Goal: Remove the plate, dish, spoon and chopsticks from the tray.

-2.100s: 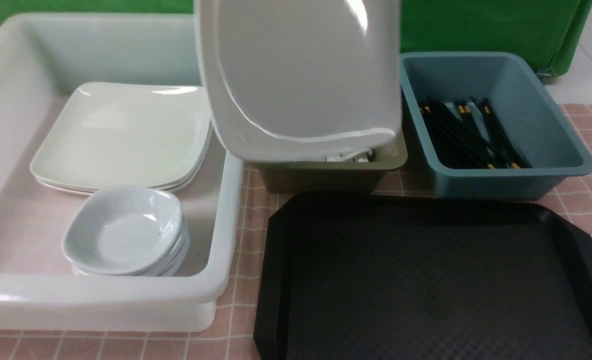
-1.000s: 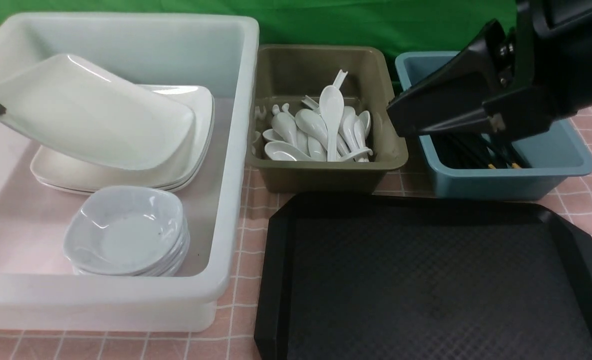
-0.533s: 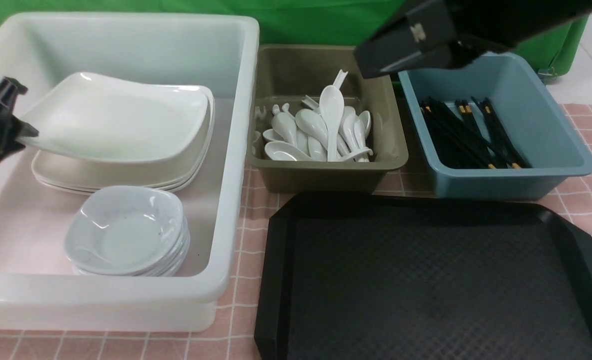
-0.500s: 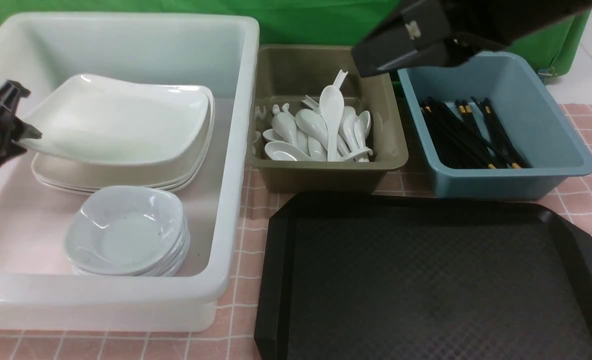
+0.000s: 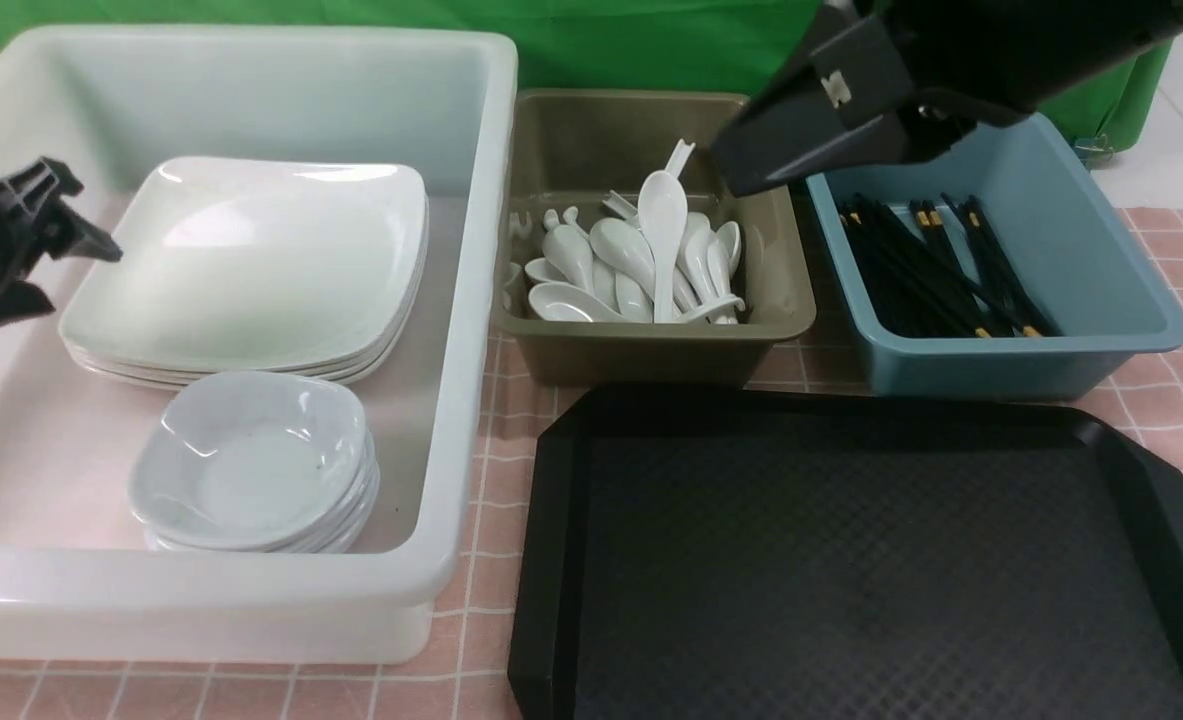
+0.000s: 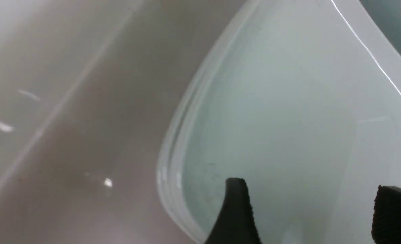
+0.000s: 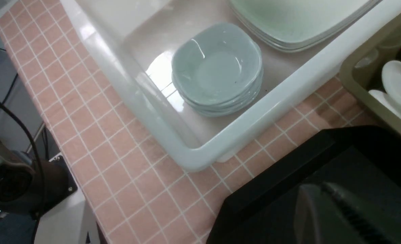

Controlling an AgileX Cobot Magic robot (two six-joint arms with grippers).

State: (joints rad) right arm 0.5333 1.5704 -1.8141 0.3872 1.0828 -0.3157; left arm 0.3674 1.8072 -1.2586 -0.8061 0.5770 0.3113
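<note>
Plate [image 5: 251, 255]: flat on top of the plate pile [image 5: 131, 372] in the white tub [image 5: 471, 300], at 10 o'clock from the tray [image 5: 851, 560].
Left gripper [image 5: 66, 278]: at the plate's 9 o'clock, just off its rim, jaws apart, holding nothing.
Dishes [image 5: 251, 465]: stacked at the pile's 6 o'clock.
Spoons [image 5: 641, 260]: in the olive bin [image 5: 651, 350], tray's 11 o'clock.
Chopsticks [image 5: 931, 265]: in the blue bin [image 5: 1101, 270], tray's 1 o'clock.
Right gripper [image 5: 751, 175]: jaws together, empty, above the two bins.
</note>
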